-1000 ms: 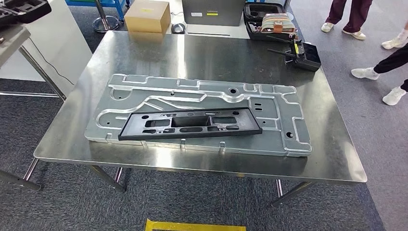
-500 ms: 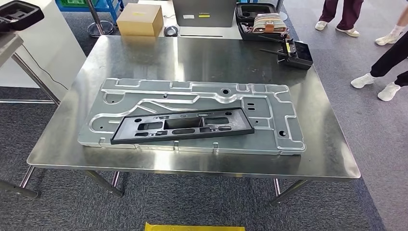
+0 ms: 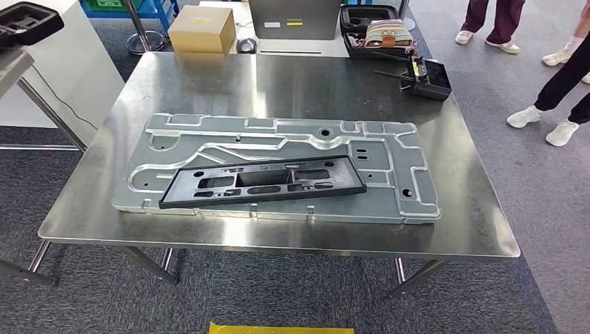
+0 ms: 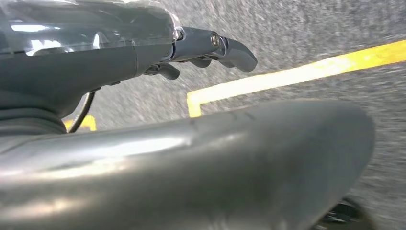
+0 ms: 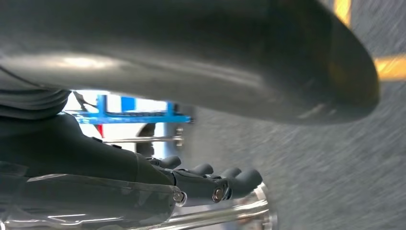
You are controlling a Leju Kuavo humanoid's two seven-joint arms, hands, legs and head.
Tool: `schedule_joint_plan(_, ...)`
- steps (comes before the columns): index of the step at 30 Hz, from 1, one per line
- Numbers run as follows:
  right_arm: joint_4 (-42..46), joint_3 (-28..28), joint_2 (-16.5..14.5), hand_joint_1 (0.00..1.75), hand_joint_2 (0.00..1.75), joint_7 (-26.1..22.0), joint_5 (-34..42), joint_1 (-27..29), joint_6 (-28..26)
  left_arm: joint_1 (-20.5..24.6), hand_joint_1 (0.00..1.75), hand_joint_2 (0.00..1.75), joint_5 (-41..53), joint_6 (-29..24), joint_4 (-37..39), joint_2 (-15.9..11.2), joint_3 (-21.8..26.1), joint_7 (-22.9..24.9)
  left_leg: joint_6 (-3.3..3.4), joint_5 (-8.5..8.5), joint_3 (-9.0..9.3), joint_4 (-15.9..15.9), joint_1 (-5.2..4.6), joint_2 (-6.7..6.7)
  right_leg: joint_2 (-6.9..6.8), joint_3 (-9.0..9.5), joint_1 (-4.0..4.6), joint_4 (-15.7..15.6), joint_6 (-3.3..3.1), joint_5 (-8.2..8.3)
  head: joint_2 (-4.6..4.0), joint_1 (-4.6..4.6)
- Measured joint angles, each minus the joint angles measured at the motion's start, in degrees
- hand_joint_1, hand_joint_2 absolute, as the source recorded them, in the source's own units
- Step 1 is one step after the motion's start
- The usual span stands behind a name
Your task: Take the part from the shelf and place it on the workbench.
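A long black plastic part (image 3: 261,182) with several cut-outs lies flat on a large stamped metal panel (image 3: 389,149), near the panel's front edge. The panel rests on the steel workbench (image 3: 292,83). In the left wrist view my left hand (image 4: 191,48) hangs over grey carpet and a yellow floor line, fingers loosely extended, holding nothing. My right hand (image 5: 201,184), seen in the right wrist view, hangs beside a steel table leg, fingers side by side and empty.
At the bench's far edge sit a cardboard box (image 3: 202,29), a grey laptop (image 3: 296,17), an open black case (image 3: 379,31) and a black handset (image 3: 424,75). People's legs (image 3: 556,90) stand at the right. A white table (image 3: 62,62) stands at the left.
The whole picture has shifted slightly since a second ago, so the camera moved. The black part and the panel lie as before on the bench.
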State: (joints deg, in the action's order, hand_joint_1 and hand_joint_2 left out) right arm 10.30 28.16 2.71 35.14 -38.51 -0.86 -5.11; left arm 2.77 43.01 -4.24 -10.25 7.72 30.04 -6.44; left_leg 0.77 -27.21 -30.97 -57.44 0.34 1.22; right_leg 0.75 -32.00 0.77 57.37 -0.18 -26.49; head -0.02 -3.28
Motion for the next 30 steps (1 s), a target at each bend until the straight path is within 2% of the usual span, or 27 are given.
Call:
schedule_joint_plan(4, 0.0, 0.0, -4.2, 0.00, 0.00, -4.7, -1.8, -1.0, -3.3, 0.0, 0.00, 0.00, 3.5, -1.2, 0.0, 0.5, -2.0, 3.8, -0.04, 0.02, 0.00, 0.0, -0.02, 0.00, 0.00, 0.01, -0.02, 0.0, -0.01, 0.01, 0.00, 0.00)
schedule_joint_plan(8, 0.0, -0.5, -7.0, 0.00, 0.00, -7.4, -4.2, -1.7, -5.6, 0.1, 0.00, 0.00, 4.2, -2.8, 0.0, 0.9, -2.6, 6.8, -0.03, 0.02, -0.01, 0.0, -0.07, 0.00, 0.00, 0.01, -0.08, 0.0, -0.01, 0.01, 0.00, 0.00)
schedule_joint_plan(16, 0.0, -2.1, -8.8, 0.00, 0.00, -8.6, -6.8, -2.5, -4.8, 0.2, 0.00, 0.00, 3.9, -4.8, 0.0, 1.0, -2.7, 8.2, -0.03, 0.02, -0.01, 0.0, -0.11, 0.00, -0.01, 0.00, -0.25, 0.0, -0.01, 0.01, 0.00, -0.01)
schedule_joint_plan(18, 0.0, -2.3, -8.9, 0.00, 0.00, -8.4, -7.2, -2.5, -4.6, 0.3, 0.00, 0.00, 3.5, -4.9, 0.0, 1.0, -2.7, 8.3, 0.23, -0.08, -0.06, -0.2, -0.34, -0.03, 0.00, 0.01, -0.41, -0.1, 0.18, 0.12, 0.00, -0.02)
schedule_joint_plan(21, 0.0, -2.9, -8.9, 0.00, 0.00, -8.0, -8.0, -2.5, -4.6, 0.4, 0.00, 0.00, 3.2, -4.9, 0.0, 1.1, -2.5, 8.5, 0.88, 0.67, 0.24, 0.5, -0.24, -0.24, 0.03, 0.04, -0.51, -0.2, 0.67, 0.28, 0.00, -0.02)
schedule_joint_plan(22, 0.0, -3.1, -8.8, 0.00, 0.00, -7.9, -8.1, -2.5, -4.6, 0.5, 0.00, 0.00, 3.3, -4.8, 0.0, 1.3, -2.5, 8.6, 1.05, 1.17, 0.41, 1.0, -0.03, -0.42, -0.02, -0.19, -0.51, 0.4, 0.89, -0.45, 0.00, -0.01)
schedule_joint_plan(24, 0.0, -3.2, -8.7, 0.00, 0.00, -7.7, -8.3, -2.5, -4.6, 0.7, 0.00, 0.00, 3.5, -4.4, 0.0, 1.6, -2.5, 8.7, 1.22, 1.83, 0.39, 1.8, 0.28, -0.82, -0.18, -1.89, -0.80, 4.8, 1.39, -4.05, 0.00, 0.00)
schedule_joint_plan(26, 0.0, -3.3, -8.7, 0.00, 0.00, -7.7, -8.6, -2.5, -4.6, 0.7, 0.00, 0.00, 3.5, -3.9, 0.0, 1.8, -2.5, 8.7, 1.13, 2.06, -0.03, 1.8, 0.33, -1.11, -0.25, -4.68, -1.40, 12.2, 2.02, -8.02, 0.00, 0.00)
schedule_joint_plan(27, 0.0, -3.4, -8.7, 0.00, 0.00, -7.7, -8.8, -2.5, -4.5, 0.8, 0.00, 0.00, 3.4, -3.7, 0.0, 2.0, -2.5, 8.7, 0.99, 2.16, -0.28, 1.6, 0.41, -1.25, -0.32, -5.38, -1.77, 14.5, 2.37, -8.69, 0.00, 0.00)
schedule_joint_plan(28, 0.0, -3.4, -8.7, 0.00, 0.00, -7.7, -9.0, -2.5, -4.5, 0.8, 0.00, 0.00, 3.4, -3.6, 0.0, 2.1, -2.4, 8.7, 0.78, 2.24, -0.58, 1.4, 0.57, -1.35, -0.40, -5.05, -2.16, 14.7, 2.77, -8.20, 0.00, 0.00)
schedule_joint_plan(29, 0.0, -3.5, -8.7, 0.00, 0.00, -7.7, -9.2, -2.5, -4.5, 0.8, 0.00, 0.00, 3.3, -3.5, 0.0, 2.2, -2.4, 8.7, 0.49, 2.29, -0.92, 1.1, 0.84, -1.39, -0.53, -3.51, -2.57, 12.5, 3.20, -6.71, 0.00, 0.00)
schedule_joint_plan(30, 0.0, -3.6, -8.7, 0.00, 0.00, -7.8, -9.4, -2.6, -4.5, 0.9, 0.00, 0.00, 3.2, -3.5, 0.0, 2.3, -2.4, 8.7, 0.09, 2.27, -1.31, 0.6, 1.10, -1.40, -0.63, -1.10, -2.98, 8.4, 3.68, -5.05, 0.00, 0.00)
